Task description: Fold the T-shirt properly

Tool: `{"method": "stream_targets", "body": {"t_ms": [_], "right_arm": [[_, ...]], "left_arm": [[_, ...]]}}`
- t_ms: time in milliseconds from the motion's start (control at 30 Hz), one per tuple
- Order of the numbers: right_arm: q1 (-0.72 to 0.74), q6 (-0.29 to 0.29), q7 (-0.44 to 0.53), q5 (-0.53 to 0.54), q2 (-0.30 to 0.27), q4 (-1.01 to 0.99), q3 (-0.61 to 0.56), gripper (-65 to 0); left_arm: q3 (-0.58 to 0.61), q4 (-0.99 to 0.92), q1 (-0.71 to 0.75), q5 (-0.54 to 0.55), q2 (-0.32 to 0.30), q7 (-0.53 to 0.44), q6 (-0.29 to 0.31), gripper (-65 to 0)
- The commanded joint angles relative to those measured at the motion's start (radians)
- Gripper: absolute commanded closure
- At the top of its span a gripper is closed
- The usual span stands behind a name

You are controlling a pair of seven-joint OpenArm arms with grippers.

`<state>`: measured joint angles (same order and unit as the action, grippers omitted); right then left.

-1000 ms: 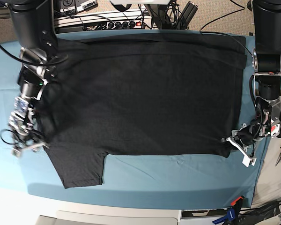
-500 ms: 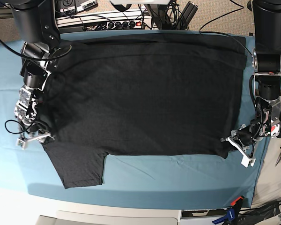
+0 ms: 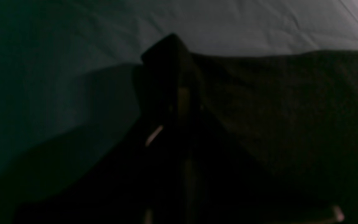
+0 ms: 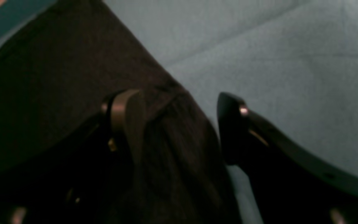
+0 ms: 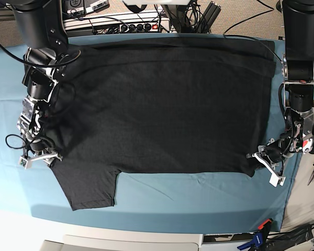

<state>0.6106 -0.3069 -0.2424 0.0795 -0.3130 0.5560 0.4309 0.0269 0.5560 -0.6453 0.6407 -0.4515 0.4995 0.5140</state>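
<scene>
Black T-shirt (image 5: 162, 104) lying flat on teal table cloth (image 5: 199, 196), one sleeve sticking out at near-left corner in base view. Right gripper (image 4: 179, 124) sitting at shirt's edge beside that sleeve, fingers (image 4: 123, 115) spread apart, fabric bunching between them. Left gripper (image 5: 267, 164) resting at near-right hem corner; wrist view too dark, grip state unclear.

T-shirt (image 5: 162, 104): matt black knit cloth with a fine, slightly fuzzy grain. Table cloth (image 5: 199, 201): matt teal woven fabric, softly creased. Right gripper (image 4: 179, 124): smooth dark plastic fingers (image 4: 247, 137) with a faint sheen.
</scene>
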Motion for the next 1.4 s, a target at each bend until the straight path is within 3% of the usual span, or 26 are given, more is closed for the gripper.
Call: {"method": "stream_targets", "body": {"t_ms": [0, 133, 333, 467, 533, 667, 800, 967, 1167, 1233, 1367], "right_arm": [[0.050, -0.003, 0.027, 0.010, -0.017, 0.018, 0.000, -36.7], [0.071, 0.002, 0.003, 0.008, -0.017, 0.018, 0.000, -36.7], [0.050, 0.119, 0.005, -0.097, -0.017, 0.018, 0.000, -36.7], [0.027, 0.138, -0.003, -0.086, -0.016, 0.018, 0.000, -36.7], [0.014, 0.130, -0.009, -0.036, -0.014, 0.018, 0.000, -36.7], [-0.007, 0.058, -0.034, 0.038, -0.011, 0.018, 0.000, -36.7], [-0.012, 0.037, -0.043, 0.089, -0.011, 0.018, 0.000, -36.7], [-0.012, -0.075, -0.046, 0.161, -0.011, 0.018, 0.000, -36.6], [-0.012, -0.078, -0.039, 0.163, -0.011, 0.018, 0.000, -36.4], [-0.012, -0.078, -0.034, 0.163, -0.011, 0.018, 0.000, -31.2], [-0.012, -0.078, -0.034, 0.156, -0.011, 0.018, 0.000, -6.0]], "left_arm": [[-0.004, 0.017, -0.036, 0.018, -0.014, -0.022, 0.012, 0.0], [-0.004, 0.017, -0.036, 0.018, -0.015, -0.021, 0.011, 0.0], [-0.004, 0.017, -0.034, 0.018, -0.014, -0.022, 0.011, 0.0], [-0.004, 0.017, -0.034, 0.018, -0.014, -0.023, 0.011, 0.0], [-0.004, 0.017, -0.034, 0.018, -0.014, -0.023, 0.011, 0.0], [-0.004, 0.017, -0.034, 0.018, -0.014, -0.023, 0.011, 0.0], [-0.004, 0.017, -0.034, 0.018, -0.014, -0.023, 0.012, 0.0], [-0.004, 0.017, -0.034, 0.018, -0.014, -0.029, 0.012, 0.0], [-0.004, 0.017, -0.034, 0.018, -0.014, -0.029, 0.012, 0.0], [-0.004, 0.017, -0.034, 0.018, -0.014, -0.028, 0.011, 0.0], [-0.004, 0.017, -0.033, 0.018, -0.014, -0.025, 0.011, 0.0]]}}
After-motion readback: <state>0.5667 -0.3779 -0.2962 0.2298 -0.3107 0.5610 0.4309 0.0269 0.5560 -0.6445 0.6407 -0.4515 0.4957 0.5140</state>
